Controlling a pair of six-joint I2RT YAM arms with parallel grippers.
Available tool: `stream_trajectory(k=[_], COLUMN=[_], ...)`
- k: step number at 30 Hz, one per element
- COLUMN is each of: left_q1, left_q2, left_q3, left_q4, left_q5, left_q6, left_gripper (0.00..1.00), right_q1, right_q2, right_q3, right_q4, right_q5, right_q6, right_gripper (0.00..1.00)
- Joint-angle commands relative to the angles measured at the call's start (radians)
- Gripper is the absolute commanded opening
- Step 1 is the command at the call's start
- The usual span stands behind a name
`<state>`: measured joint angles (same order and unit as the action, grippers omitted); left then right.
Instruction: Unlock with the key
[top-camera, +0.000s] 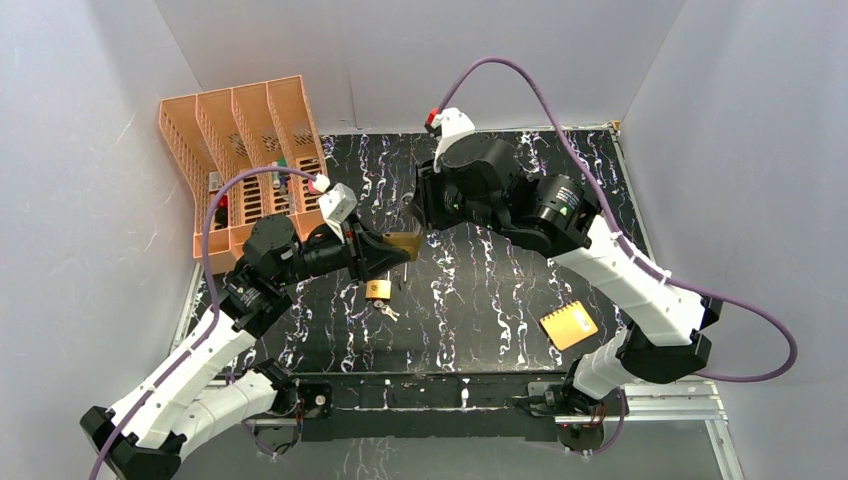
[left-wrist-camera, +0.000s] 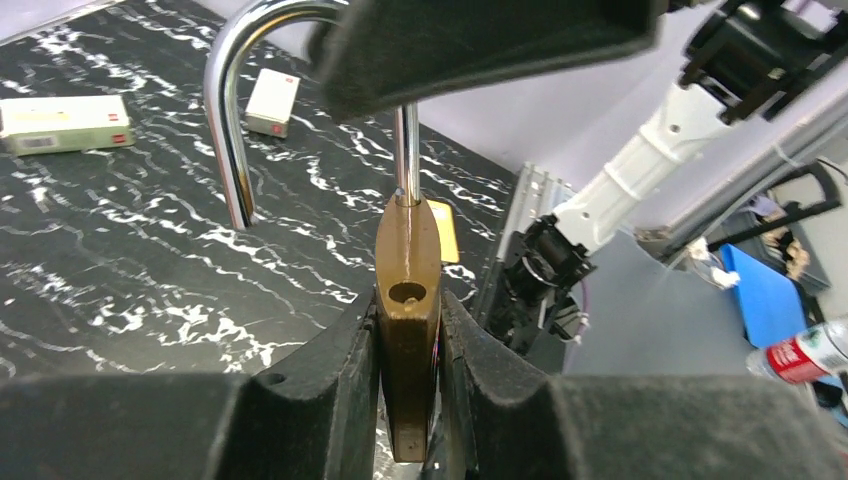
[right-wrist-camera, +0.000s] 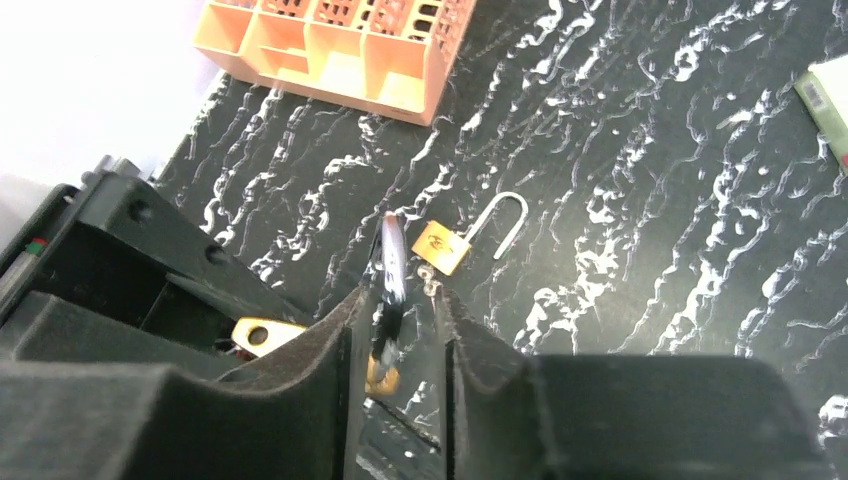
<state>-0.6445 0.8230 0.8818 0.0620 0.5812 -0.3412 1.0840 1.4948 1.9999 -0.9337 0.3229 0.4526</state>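
Note:
My left gripper is shut on the body of a large brass padlock and holds it above the table. Its steel shackle is swung open. My right gripper sits over the shackle; in the right wrist view the shackle stands between the jaws against the left finger, with a gap to the right one. A small brass padlock with an open shackle lies on the table below and also shows in the right wrist view. The tiny silver key lies beside it, held by neither gripper.
An orange divided organizer stands at the back left. An orange notepad lies at the front right. Two small white boxes lie on the black marbled table.

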Motion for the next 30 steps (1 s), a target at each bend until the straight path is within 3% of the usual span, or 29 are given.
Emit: stream_trajectory(k=[1,3,5,7,9,14,17,24,30], left_q1=[0.009,0.009,0.009,0.009,0.010,0.008,0.005,0.002,0.000], left_q2=[-0.022,-0.019,-0.022,-0.022,-0.021,-0.013,-0.025,-0.097,-0.096], left_q3=[0.052,0.062,0.065,0.066,0.064,0.057,0.042,-0.069,-0.056], left_q4=[0.061,0.059,0.058,0.047,0.034,0.048,0.081,0.288,0.292], left_q5=[-0.076,-0.038,0.013,0.071,0.119,0.265,0.352,0.468,0.508], left_q6=[0.061,0.054,0.048,0.038,0.023,-0.024,-0.022,-0.044,-0.042], left_gripper=[0.00,0.00,0.00,0.00,0.00,0.00,0.00,0.00,0.00], right_q1=[-0.004,-0.004,-0.004,-0.005,-0.004,-0.004,-0.004,-0.032,-0.064], right_q2=[-0.029,-0.048,-0.078,-0.112,-0.128,-0.082,-0.070,-0.034,-0.024], right_q3=[0.041,0.060,0.065,0.045,0.036,0.086,0.079,0.053,0.051], right_q4=[-0.045,-0.043,-0.019,0.015,0.042,0.045,0.087,0.128,0.112], right_q5=[0.036,0.030,0.004,-0.031,-0.070,-0.120,-0.147,-0.343,-0.481], right_q6=[0.009,-0.048,-0.130,-0.188,-0.238,-0.355,-0.429,-0.493,-0.499], right_gripper=[0.54,0.77,0.83,0.83,0.76,0.43,0.32,0.27,0.24])
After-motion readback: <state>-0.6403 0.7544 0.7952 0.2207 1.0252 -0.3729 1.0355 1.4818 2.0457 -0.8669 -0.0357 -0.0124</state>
